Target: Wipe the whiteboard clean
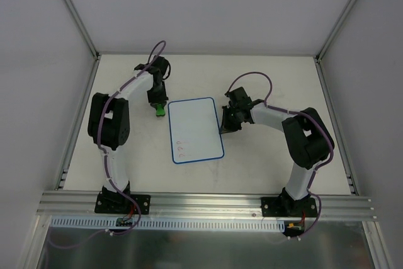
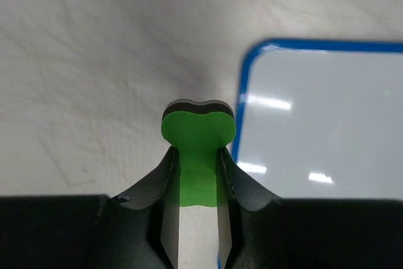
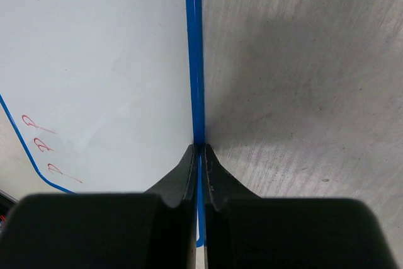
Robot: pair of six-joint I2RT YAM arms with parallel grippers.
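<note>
Left claw (image 2: 196, 155) gripped a green eraser (image 2: 198, 127) beside the whiteboard (image 1: 196, 127); right claw (image 3: 200, 149) was at the board's edge.

Seen from above, the whiteboard lay flat near the middle of the worktop (image 1: 271, 80), between the 2 arms and slightly turned. The left claw held the eraser by its narrow middle, the rounded end sticking out past the fingertips, just off the board's far left corner and over bare worktop. The right claw's fingers had their tips at the blue border on the board's right side; whether they touched it could not be told. 3 small red marks (image 3: 41, 145) sat in a column near the board's near left corner, and the rest of its face was blank white.
</note>
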